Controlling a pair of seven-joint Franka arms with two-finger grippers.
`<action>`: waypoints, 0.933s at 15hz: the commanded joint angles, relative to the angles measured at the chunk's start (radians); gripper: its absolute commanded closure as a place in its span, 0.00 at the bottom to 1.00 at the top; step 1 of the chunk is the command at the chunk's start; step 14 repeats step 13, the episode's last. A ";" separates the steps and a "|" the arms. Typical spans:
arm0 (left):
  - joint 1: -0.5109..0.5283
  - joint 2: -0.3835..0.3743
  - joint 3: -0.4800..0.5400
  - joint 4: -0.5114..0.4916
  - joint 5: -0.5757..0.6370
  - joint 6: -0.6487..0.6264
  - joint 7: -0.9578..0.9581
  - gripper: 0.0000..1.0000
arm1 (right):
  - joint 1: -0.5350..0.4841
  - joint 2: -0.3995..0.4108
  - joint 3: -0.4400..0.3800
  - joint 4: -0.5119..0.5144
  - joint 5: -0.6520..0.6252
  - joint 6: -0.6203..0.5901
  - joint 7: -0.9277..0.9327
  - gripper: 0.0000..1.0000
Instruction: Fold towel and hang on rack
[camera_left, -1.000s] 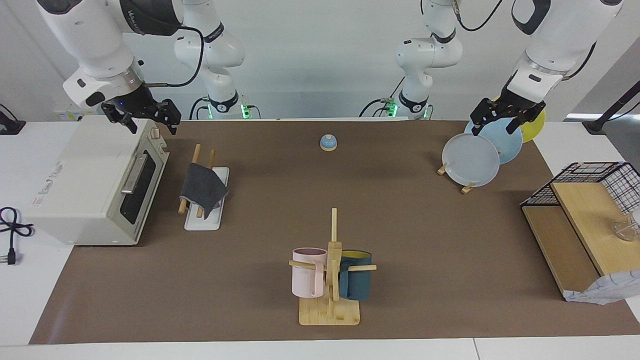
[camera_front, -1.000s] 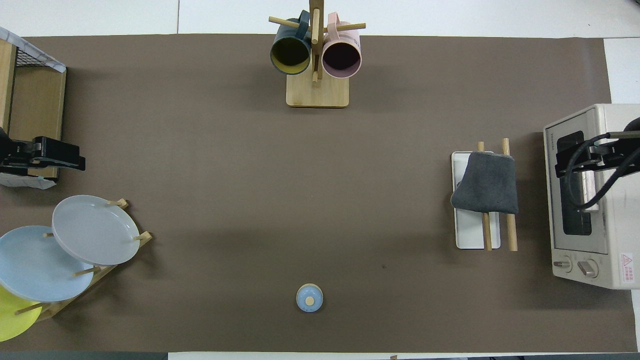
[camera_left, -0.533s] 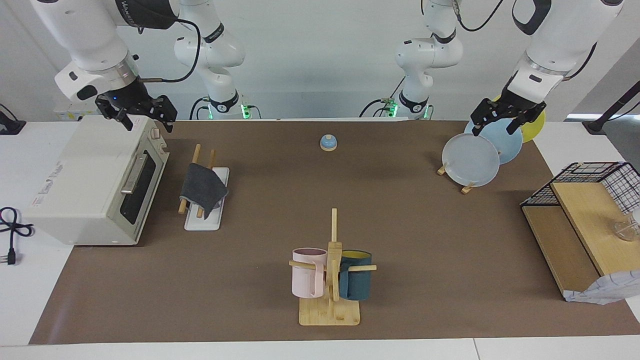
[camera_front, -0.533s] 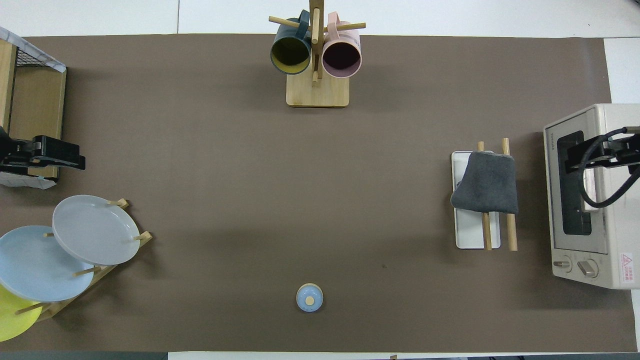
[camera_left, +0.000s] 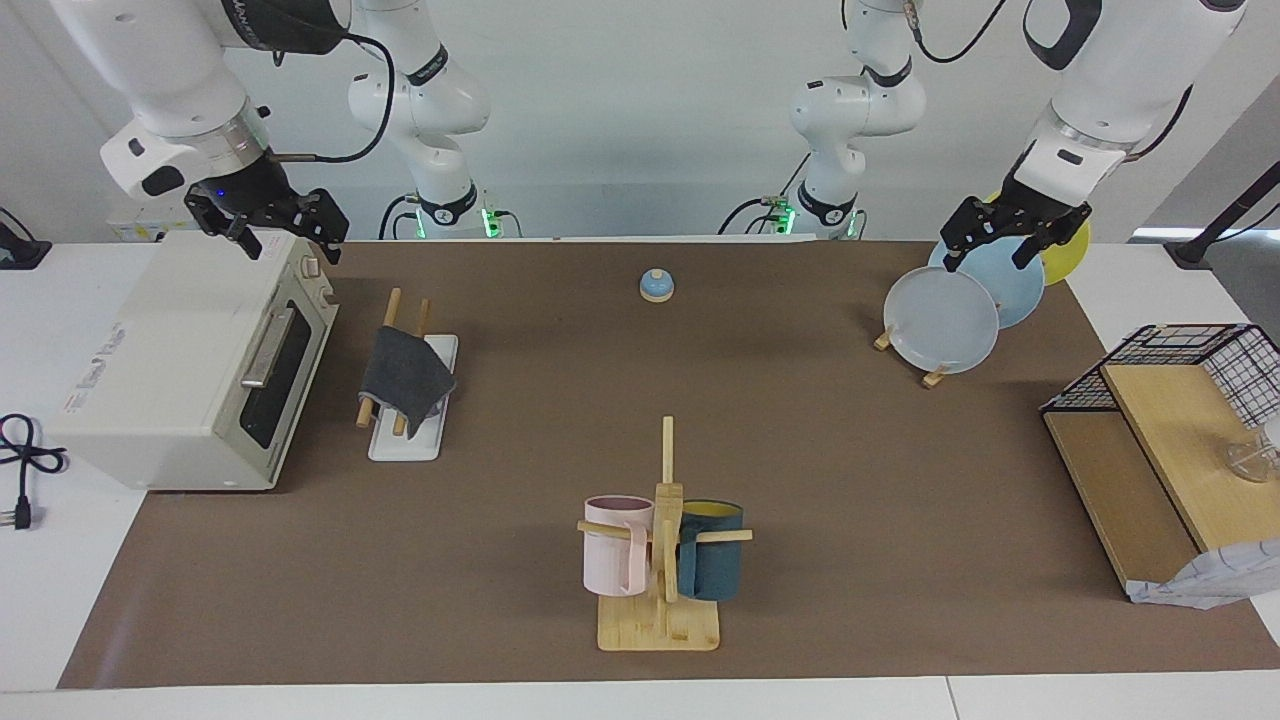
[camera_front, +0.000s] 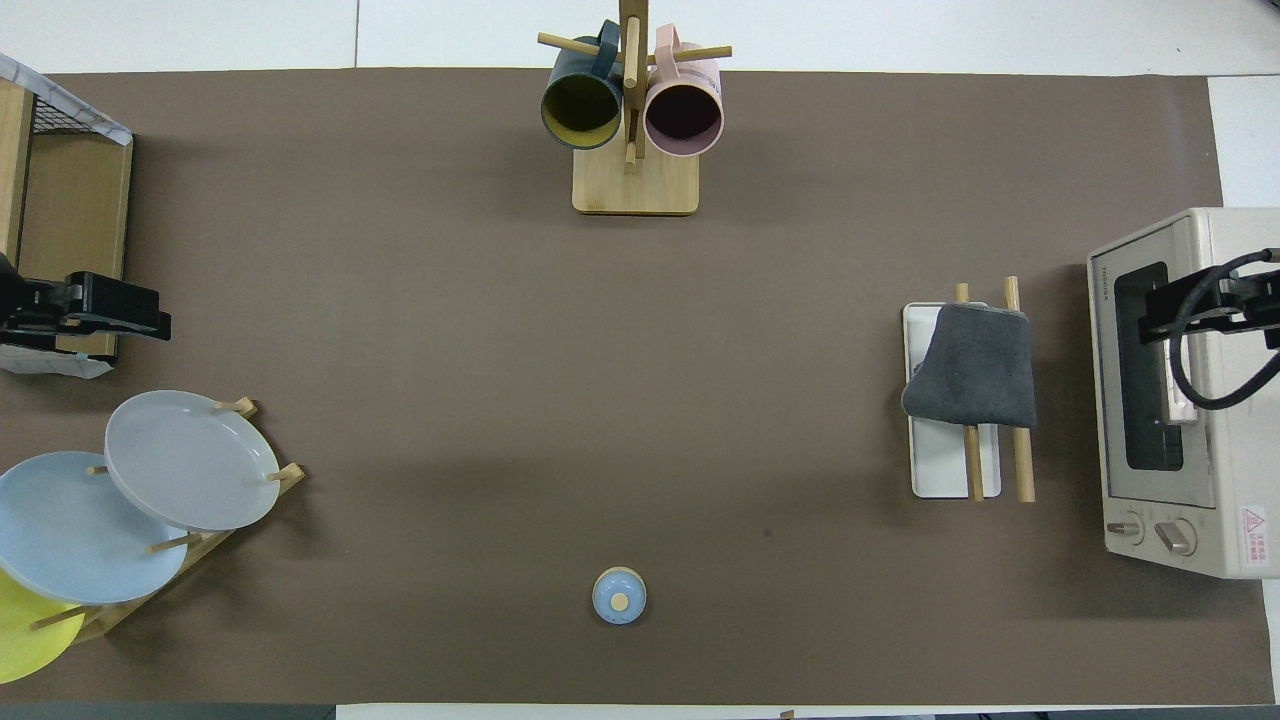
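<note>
Facing view: the towel (camera_left: 405, 376), dark grey side out, hangs folded over the rack (camera_left: 412, 400), beside the oven (camera_left: 190, 360). The right pincer (camera_left: 268, 232) hangs open and empty over the oven. The left pincer (camera_left: 1003, 232), open and empty, waits over the plates (camera_left: 942, 318).

Overhead view: the towel (camera_front: 975, 368) drapes both rods of the rack (camera_front: 940, 470). The right pincer (camera_front: 1195, 305) is over the oven (camera_front: 1165, 500); the left pincer (camera_front: 110, 310) is at the counter's other end.
</note>
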 joint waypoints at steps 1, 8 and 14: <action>-0.008 -0.004 0.008 0.000 0.020 -0.012 0.007 0.00 | -0.010 -0.001 0.002 0.006 0.023 0.001 0.017 0.00; -0.008 -0.004 0.008 0.000 0.020 -0.012 0.007 0.00 | -0.010 -0.004 0.002 -0.006 0.021 0.024 0.017 0.00; -0.008 -0.004 0.008 0.000 0.020 -0.012 0.007 0.00 | -0.022 -0.007 0.002 -0.014 0.021 0.030 0.017 0.00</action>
